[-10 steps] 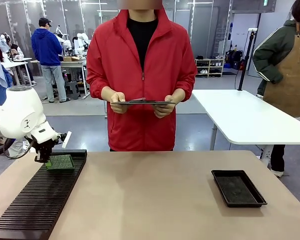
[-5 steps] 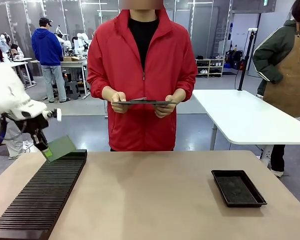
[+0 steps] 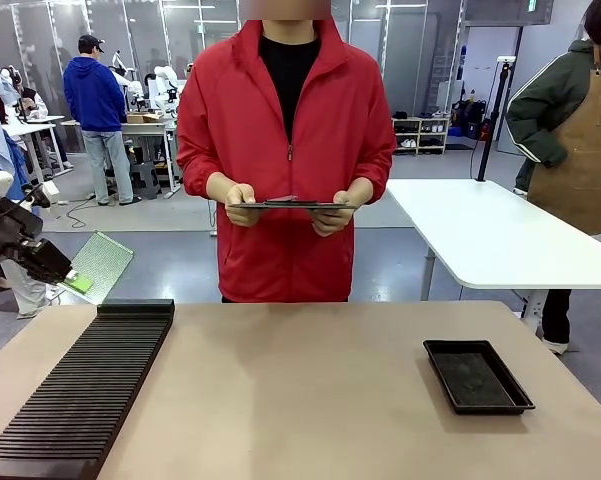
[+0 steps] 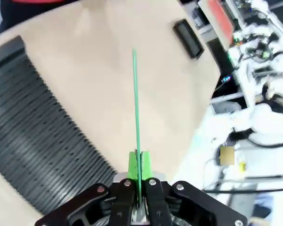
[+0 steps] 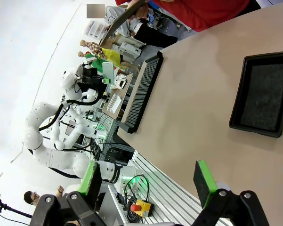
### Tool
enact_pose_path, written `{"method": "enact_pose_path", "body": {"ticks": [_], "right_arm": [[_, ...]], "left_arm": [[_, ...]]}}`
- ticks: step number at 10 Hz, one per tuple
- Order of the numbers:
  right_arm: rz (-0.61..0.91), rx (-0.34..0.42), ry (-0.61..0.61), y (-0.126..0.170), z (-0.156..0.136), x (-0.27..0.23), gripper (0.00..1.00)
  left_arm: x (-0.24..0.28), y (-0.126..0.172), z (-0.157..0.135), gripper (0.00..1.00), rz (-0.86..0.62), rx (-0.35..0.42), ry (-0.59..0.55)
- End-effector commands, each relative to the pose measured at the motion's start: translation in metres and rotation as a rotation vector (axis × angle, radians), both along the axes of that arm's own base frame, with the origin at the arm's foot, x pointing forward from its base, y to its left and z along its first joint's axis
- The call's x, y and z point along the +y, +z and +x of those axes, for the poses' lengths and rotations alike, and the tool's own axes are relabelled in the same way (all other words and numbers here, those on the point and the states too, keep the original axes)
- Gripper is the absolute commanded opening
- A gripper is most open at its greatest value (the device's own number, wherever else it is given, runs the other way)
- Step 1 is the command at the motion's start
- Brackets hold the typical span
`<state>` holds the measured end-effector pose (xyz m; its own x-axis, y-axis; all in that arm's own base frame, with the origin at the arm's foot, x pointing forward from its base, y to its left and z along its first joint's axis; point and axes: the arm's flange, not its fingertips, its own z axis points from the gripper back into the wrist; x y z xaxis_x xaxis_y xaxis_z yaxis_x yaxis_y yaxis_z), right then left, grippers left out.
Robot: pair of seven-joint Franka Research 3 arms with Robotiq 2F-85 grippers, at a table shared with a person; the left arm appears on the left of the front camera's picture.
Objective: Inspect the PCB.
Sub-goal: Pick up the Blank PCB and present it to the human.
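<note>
The left tool is pinching the PCB by one edge, holding it tilted beyond the rack's far end, at nine o'clock in the front view. The right tool is spreading wide. On the tan table, the black tray is lying toward four o'clock, near the right edge, with bare surface stretching between rack and tray. At twelve o'clock, a person is standing behind the far edge, holding a dark clipboard.

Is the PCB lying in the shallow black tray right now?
No, the front view shows the PCB raised in the jaws of the left gripper, well away from the tray.
</note>
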<state>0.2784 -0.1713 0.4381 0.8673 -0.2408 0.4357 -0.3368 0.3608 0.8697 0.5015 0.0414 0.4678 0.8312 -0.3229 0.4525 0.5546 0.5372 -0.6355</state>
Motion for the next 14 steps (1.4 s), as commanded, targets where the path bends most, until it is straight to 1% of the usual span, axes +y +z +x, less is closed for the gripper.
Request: {"method": "enact_pose_path", "body": {"ticks": [1, 2, 5, 6, 7, 8, 9, 10, 11, 12, 13, 14], "right_arm": [[-0.001, -0.012, 0.007, 0.0, -0.002, -0.002, 1.0], [-0.001, -0.012, 0.007, 0.0, -0.002, -0.002, 1.0], [-0.001, -0.012, 0.007, 0.0, -0.002, -0.002, 1.0], [-0.001, -0.012, 0.007, 0.0, -0.002, -0.002, 1.0], [-0.001, -0.012, 0.007, 0.0, -0.002, -0.002, 1.0], [-0.001, -0.012, 0.007, 0.0, -0.002, -0.002, 1.0], [-0.001, -0.012, 0.007, 0.0, -0.002, -0.002, 1.0], [-0.001, -0.012, 0.007, 0.0, -0.002, -0.002, 1.0], [-0.001, -0.012, 0.007, 0.0, -0.002, -0.002, 1.0], [-0.001, -0.012, 0.007, 0.0, -0.002, -0.002, 1.0], [-0.001, -0.012, 0.007, 0.0, -0.002, -0.002, 1.0], [-0.001, -0.012, 0.007, 0.0, -0.002, -0.002, 1.0]], "left_arm": [[-0.017, -0.001, -0.012, 0.0, -0.097, -0.036, 0.093], [0.0, 0.0, 0.0, 0.0, 0.0, 0.0, 0.0], [0.0, 0.0, 0.0, 0.0, 0.0, 0.0, 0.0], [-0.003, -0.003, -0.005, 0.03, -0.029, 0.013, 0.022], [-0.008, -0.004, 0.019, 0.03, -0.174, 0.109, 0.097], [-0.015, -0.011, 0.035, 0.03, -0.335, 0.263, 0.082], [-0.024, -0.018, 0.05, 0.03, -0.419, 0.405, 0.118], [-0.038, -0.022, 0.062, 0.03, -0.446, 0.49, 0.101], [-0.052, -0.025, 0.079, 0.03, -0.551, 0.574, 0.105], [-0.064, -0.031, 0.093, 0.03, -0.581, 0.645, 0.141], [-0.073, -0.037, 0.11, 0.03, -0.602, 0.674, 0.196], [-0.082, -0.041, 0.123, 0.03, -0.623, 0.694, 0.205]]}}
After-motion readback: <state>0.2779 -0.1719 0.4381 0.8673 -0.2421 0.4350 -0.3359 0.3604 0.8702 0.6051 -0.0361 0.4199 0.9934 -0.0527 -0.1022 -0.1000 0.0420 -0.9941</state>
